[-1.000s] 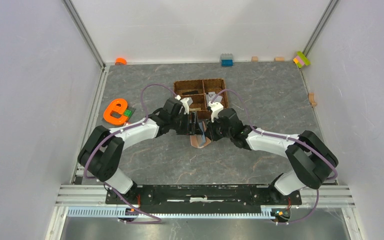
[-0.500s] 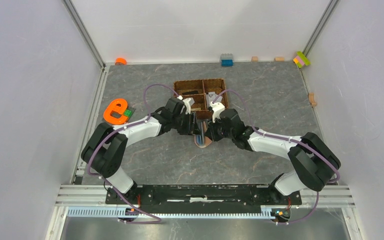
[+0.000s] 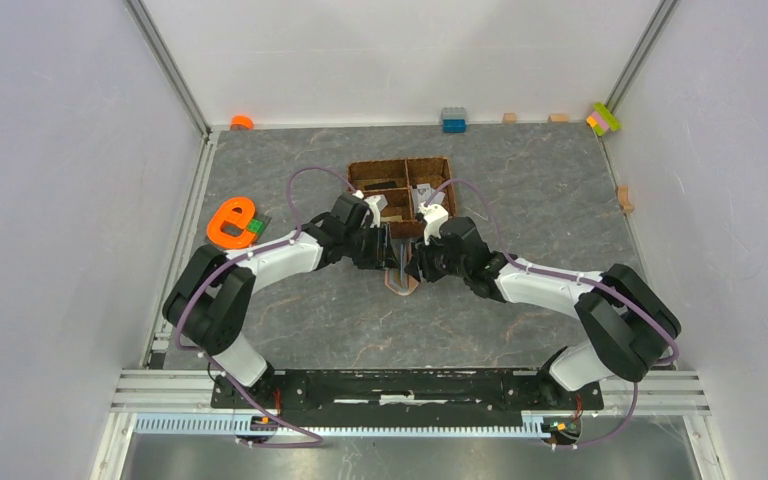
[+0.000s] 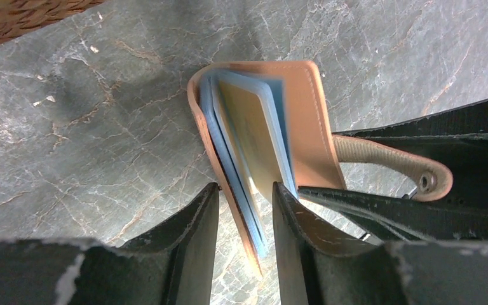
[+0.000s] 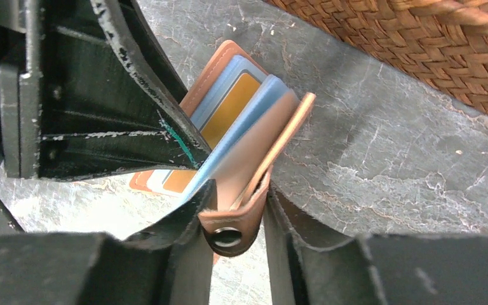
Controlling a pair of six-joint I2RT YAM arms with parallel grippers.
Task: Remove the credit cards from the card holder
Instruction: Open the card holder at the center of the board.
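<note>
Sitting pinched between end effectors (image 4: 244, 188) (image 5: 238, 189): card holder (image 4: 305, 124)

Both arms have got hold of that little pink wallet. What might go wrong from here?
1. Each arm's jaws pinch a different flap of the wallet; pulling too hard may strain the fold or let one flap slip free.
2. The left jaws seem to close over the cards as well as the flap, so the cards may be pinned inside.
3. The snap tab sits between the right jaws and may snag.
</note>
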